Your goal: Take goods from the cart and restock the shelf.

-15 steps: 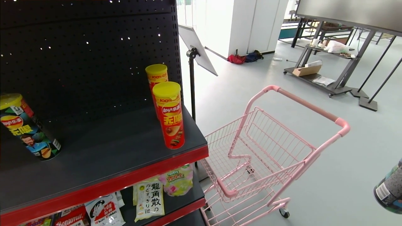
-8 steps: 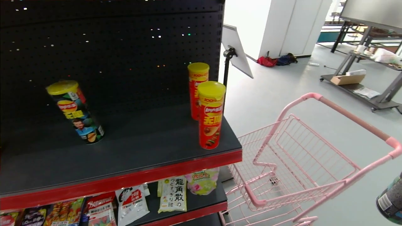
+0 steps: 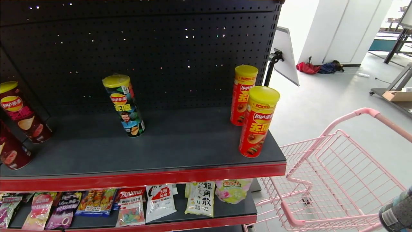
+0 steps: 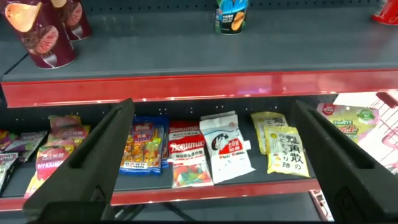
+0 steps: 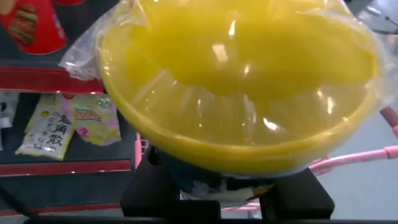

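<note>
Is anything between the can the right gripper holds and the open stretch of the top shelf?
Yes. The front red can and the rear red can stand at the shelf's right end, between the held can and the bare middle; the pink cart sits below.

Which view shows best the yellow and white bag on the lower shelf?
The left wrist view: the yellow and white bag lies whole, facing the camera. In the head view the red shelf edge hides the top of the bag. The right wrist view catches it at the side.
</note>
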